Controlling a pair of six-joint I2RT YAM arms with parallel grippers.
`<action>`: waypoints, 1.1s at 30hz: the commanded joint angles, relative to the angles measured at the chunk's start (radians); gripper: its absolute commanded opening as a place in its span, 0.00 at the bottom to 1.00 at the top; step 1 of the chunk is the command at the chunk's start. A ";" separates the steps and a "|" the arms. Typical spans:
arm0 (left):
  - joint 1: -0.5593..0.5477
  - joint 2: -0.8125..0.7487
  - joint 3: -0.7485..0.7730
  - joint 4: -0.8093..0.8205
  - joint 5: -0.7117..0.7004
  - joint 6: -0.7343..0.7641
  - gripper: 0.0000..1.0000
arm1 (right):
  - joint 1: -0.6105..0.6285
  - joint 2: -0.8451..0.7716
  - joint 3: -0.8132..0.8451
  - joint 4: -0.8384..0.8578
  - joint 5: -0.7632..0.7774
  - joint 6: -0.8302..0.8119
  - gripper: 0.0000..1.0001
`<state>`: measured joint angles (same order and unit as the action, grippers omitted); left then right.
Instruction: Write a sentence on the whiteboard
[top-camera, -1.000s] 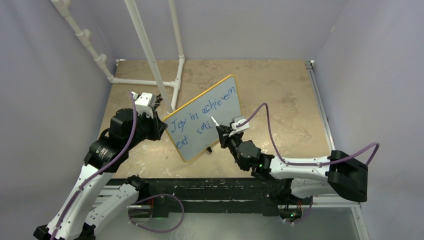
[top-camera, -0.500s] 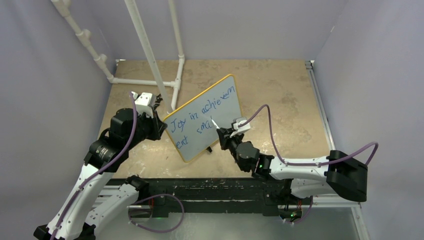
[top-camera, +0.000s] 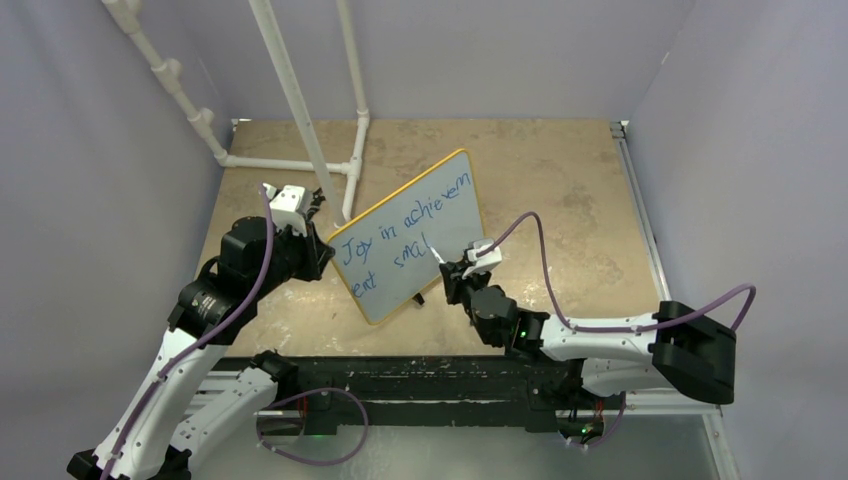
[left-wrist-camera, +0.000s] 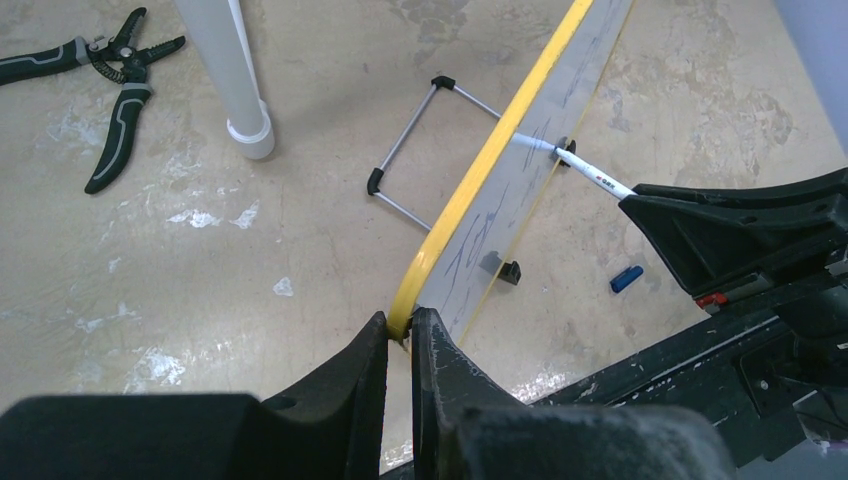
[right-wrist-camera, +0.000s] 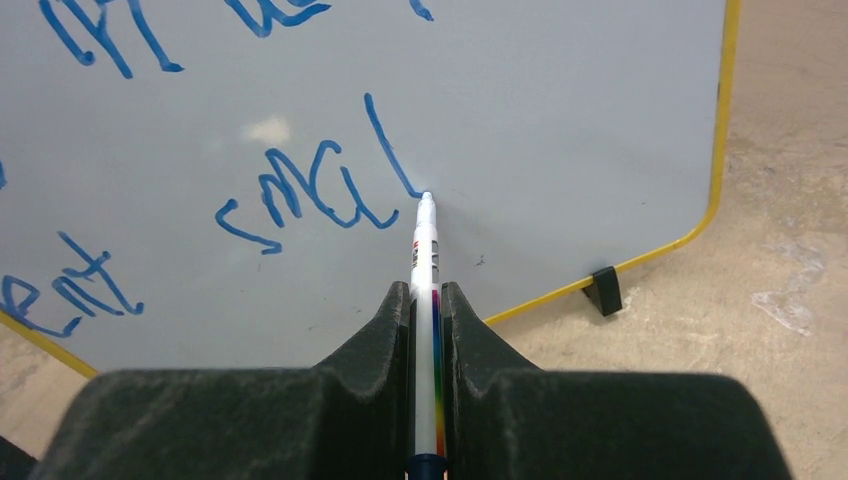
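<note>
Looking from above, you have the whiteboard (top-camera: 430, 215) standing tilted on the tabletop (top-camera: 560, 180) near the middle, between your two arms. Your left fingers (left-wrist-camera: 385, 340) are clamped on its yellow rim at the top left corner. Your right fingers (right-wrist-camera: 400, 315) are closed around a white marker (right-wrist-camera: 426, 250), and its tip touches the board face at the foot of a tall blue stroke. The sentence (top-camera: 395, 225) runs in slanted blue lines: "Joy in achievem" on top, "ent" and a word starting "sma" below, ending at that stroke. In your left wrist view, a wire stand (left-wrist-camera: 415, 150) rests on the tabletop behind the board. A white pipe (left-wrist-camera: 232, 70) rises left of it, with pliers (left-wrist-camera: 110, 80) lying farther left. A small blue cap (left-wrist-camera: 627, 278) lies on the board's front side, near the right arm.
</note>
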<state>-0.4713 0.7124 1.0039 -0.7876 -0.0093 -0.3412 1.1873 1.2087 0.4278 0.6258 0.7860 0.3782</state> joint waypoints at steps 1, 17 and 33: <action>0.002 -0.004 0.028 0.007 0.005 -0.015 0.00 | -0.007 -0.044 0.048 0.025 0.056 -0.085 0.00; 0.002 -0.004 0.029 0.007 0.004 -0.015 0.00 | -0.014 -0.040 0.091 0.138 0.045 -0.224 0.00; 0.002 -0.005 0.027 0.003 0.000 -0.012 0.00 | -0.020 0.007 0.055 0.055 0.023 -0.118 0.00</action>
<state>-0.4713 0.7086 1.0039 -0.7902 -0.0040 -0.3412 1.1709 1.2171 0.4786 0.7044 0.8162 0.2089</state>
